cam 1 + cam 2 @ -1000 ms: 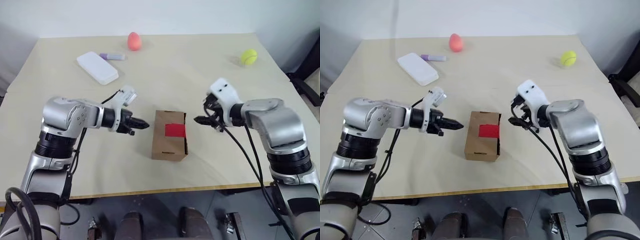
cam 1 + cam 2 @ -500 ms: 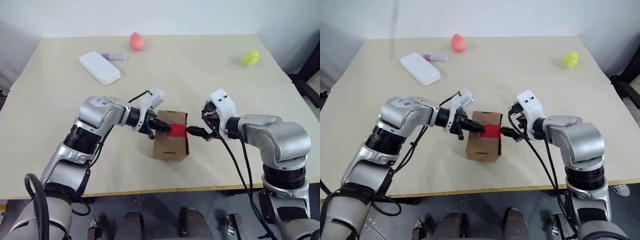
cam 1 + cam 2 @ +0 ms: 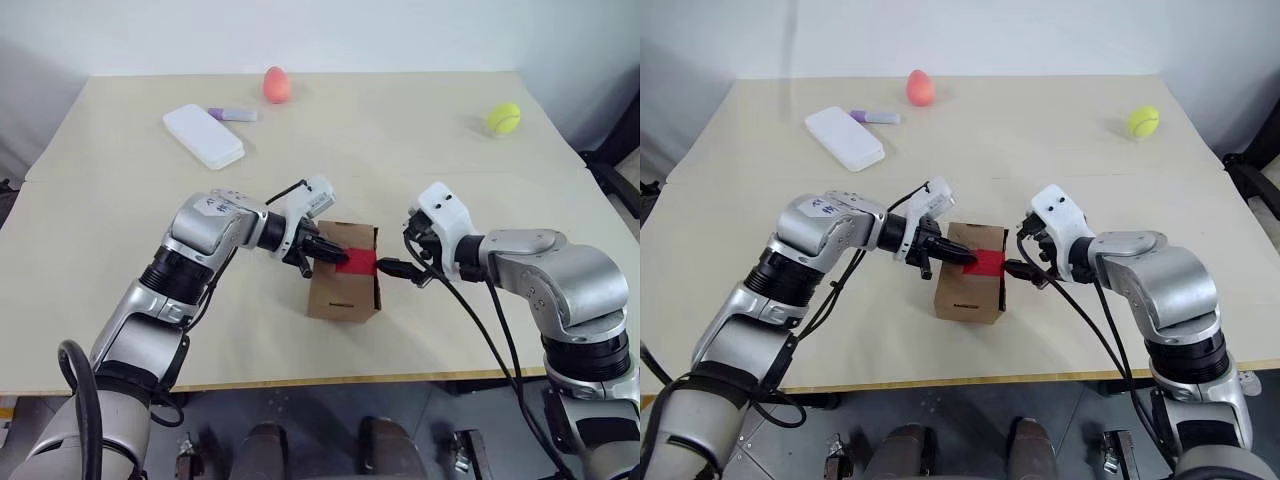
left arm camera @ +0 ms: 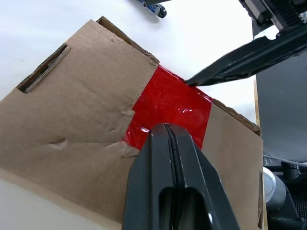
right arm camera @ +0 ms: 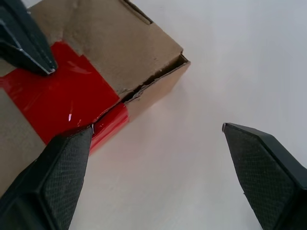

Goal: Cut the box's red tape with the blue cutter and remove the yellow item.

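Now, change: left gripper (image 4: 166, 128), fingers pressed together, has come over the box (image 3: 340, 290) from 9 o'clock, tip on red tape (image 4: 168, 103).
Right gripper (image 5: 158, 132): fingers wide, one at the tape's edge.

The box (image 3: 342, 273) is closed, so its contents are hidden. In the left wrist view part of the red tape (image 4: 169, 105) is covered by the shut left claw (image 4: 167, 132), and the box is cut off at the picture's edge. In the right wrist view the box is cropped, and the tape's near corner is masked by one finger (image 5: 53, 177) of the right claw.
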`<state>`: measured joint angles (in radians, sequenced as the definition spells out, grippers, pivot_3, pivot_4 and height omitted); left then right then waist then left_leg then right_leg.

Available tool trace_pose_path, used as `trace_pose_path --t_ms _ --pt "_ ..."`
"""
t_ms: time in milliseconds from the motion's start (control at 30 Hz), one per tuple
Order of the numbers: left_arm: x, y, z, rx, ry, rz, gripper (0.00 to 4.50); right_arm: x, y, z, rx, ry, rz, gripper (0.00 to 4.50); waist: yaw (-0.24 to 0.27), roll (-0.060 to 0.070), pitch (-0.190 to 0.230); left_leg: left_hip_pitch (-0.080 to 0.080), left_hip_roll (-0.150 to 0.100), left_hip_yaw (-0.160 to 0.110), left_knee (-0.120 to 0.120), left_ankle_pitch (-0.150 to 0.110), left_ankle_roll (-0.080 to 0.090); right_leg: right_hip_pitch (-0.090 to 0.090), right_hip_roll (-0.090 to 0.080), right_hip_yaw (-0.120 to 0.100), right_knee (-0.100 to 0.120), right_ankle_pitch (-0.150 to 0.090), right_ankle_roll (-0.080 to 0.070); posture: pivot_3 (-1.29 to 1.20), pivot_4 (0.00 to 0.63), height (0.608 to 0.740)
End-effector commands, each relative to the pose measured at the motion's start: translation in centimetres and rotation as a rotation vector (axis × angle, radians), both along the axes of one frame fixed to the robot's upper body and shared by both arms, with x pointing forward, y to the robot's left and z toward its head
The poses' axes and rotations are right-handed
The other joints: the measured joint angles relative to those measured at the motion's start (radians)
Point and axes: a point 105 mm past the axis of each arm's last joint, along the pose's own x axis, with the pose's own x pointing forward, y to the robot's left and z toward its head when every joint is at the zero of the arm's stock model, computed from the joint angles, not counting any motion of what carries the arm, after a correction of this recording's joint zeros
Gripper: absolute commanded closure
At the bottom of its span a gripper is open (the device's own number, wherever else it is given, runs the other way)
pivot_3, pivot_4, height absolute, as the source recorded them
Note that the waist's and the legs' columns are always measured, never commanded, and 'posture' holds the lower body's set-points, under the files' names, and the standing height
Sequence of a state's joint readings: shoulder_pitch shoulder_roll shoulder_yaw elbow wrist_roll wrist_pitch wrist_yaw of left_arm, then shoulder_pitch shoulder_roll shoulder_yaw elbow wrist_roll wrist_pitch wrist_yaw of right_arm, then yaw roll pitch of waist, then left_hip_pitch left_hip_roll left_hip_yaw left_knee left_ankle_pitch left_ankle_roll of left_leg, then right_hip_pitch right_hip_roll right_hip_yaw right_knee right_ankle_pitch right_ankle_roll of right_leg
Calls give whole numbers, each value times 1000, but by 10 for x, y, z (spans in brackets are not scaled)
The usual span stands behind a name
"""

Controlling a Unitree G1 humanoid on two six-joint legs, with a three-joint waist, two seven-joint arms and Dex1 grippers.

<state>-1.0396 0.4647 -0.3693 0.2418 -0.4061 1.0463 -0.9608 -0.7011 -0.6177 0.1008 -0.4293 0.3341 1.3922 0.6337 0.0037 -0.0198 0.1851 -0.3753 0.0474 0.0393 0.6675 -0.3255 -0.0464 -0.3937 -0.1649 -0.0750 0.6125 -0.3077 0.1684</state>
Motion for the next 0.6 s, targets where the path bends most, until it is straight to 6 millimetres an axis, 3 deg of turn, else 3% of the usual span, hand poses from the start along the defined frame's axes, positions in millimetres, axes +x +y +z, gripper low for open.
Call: trace_pose_path --t_ms 33,267,600 --pt "-2 -3 -9 32 11 2 4500 -10 12 -27 -67 96 84 30 0 0 0 1 0 0 0 0 0 0 0 0 0 0 0 0 150 740" --pt "-4 -5 -9 22 20 5 4500 -15 13 -47 -174 132 144 30 -2 -3 -3 3 0 0 -1 0 0 2 0 0 0 0 0 0 150 740" --pt "-8 -3 -11 14 37 18 4500 -17 -8 -65 -295 156 147 30 -3 -10 -11 4 0 0 -2 0 0 3 0 0 0 0 0 0 150 740"
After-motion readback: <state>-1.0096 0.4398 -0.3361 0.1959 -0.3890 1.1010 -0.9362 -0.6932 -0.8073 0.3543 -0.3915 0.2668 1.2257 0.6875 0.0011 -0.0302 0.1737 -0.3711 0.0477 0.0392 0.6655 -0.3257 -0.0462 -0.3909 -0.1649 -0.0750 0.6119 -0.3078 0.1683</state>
